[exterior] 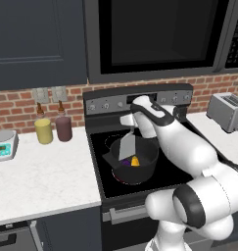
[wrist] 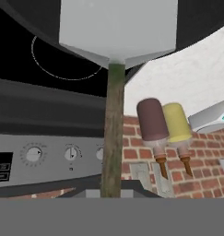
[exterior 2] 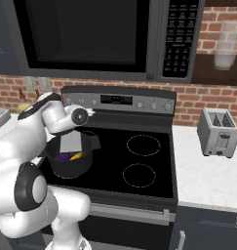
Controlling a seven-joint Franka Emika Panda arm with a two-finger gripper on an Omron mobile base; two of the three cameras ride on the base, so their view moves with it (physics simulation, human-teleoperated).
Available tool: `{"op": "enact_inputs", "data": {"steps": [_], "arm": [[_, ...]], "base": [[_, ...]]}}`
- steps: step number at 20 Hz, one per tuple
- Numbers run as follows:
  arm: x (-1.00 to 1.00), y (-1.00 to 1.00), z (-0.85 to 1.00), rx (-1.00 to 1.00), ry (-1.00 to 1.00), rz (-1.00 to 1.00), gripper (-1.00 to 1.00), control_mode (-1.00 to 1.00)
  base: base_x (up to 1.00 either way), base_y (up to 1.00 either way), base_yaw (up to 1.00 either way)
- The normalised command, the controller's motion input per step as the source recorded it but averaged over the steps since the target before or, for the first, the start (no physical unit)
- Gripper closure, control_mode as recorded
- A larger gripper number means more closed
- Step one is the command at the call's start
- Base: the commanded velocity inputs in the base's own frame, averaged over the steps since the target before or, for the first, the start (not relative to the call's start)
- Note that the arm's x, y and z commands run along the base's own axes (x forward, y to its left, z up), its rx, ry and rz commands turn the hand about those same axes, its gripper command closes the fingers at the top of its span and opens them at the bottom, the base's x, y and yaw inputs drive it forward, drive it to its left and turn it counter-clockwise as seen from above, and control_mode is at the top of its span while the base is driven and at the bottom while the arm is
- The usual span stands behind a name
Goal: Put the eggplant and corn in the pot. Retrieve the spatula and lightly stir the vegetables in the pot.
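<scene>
Behind spatula blade [exterior: 127, 147]: eggplant [exterior: 125, 162], half-hidden.

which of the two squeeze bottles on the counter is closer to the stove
The maroon cylindrical squeeze bottle; the yellow cylindrical squeeze bottle stands on its far side, nearer the scale.

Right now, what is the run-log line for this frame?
claw: shut on spatula | blade in pot | eggplant, corn: in pot | phase: stirring

Brick wall [exterior: 15, 110], white counter [exterior: 42, 171], dark cabinets [exterior: 37, 39].
</scene>
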Motion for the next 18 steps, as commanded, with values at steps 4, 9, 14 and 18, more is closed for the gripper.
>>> {"op": "enact_inputs", "data": {"steps": [4, 9, 14, 18], "arm": [[0.00, 0.00, -0.40, 0.00, 0.00, 0.00, 1.00, -1.00], [-0.12, 0.00, 0.07, 0.00, -0.03, 0.00, 1.00, -1.00], [-0.21, 0.00, 0.56, 0.00, -0.01, -0.04, 1.00, -1.00], [-0.05, 0.00, 0.42, 0.00, 0.00, -0.07, 1.00, -1.00]], "base": [[0.00, 0.00, 0.00], [0.00, 0.00, 0.00], [0.00, 0.00, 0.00], [0.00, 0.00, 0.00]]}}
